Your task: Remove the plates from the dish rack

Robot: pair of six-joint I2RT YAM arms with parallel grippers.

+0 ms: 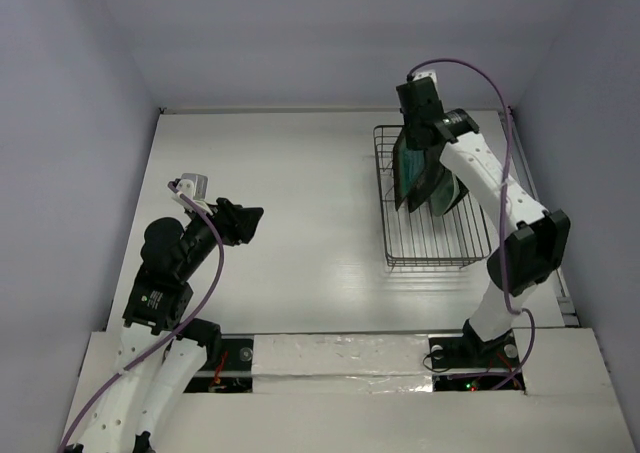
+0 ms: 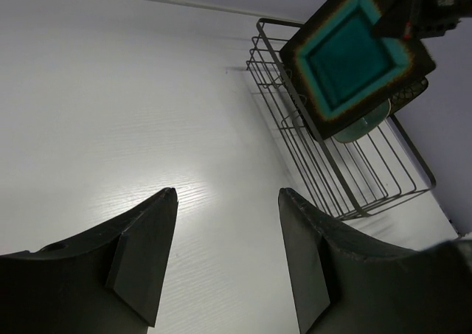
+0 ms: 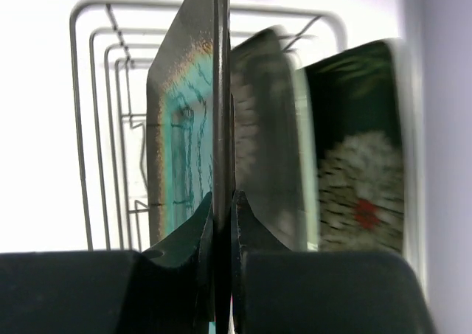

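- Top external view: the right gripper (image 1: 420, 123) reaches over the far end of the dish rack (image 1: 432, 263). It pinches the top of the teal plate (image 1: 408, 173), which stands on its edge at the rack. The left gripper (image 1: 245, 223) hangs over the table (image 1: 300, 173), well apart from the rack.
- Left wrist view: the left gripper (image 2: 227, 195) is spread wide and holds nothing. Far off, the teal plate (image 2: 346, 57) looks tipped like a diamond, held near its top. A bit of the mint plate (image 2: 363, 126) peeks out under it, inside the dish rack (image 2: 346, 194).
- Right wrist view: the right gripper (image 3: 221, 205) is squeezed tight on the thin rim of the teal plate (image 3: 177, 135). 2 flower plates (image 3: 358, 179) stand just beside it, looking blurry.
- I think the plate is hard, smooth and easy to break. It looks heavy for such a small pinch, so it could swing or slip. The best hold is deep on the rim, and the best lift is straight up, away from the plates beside it.
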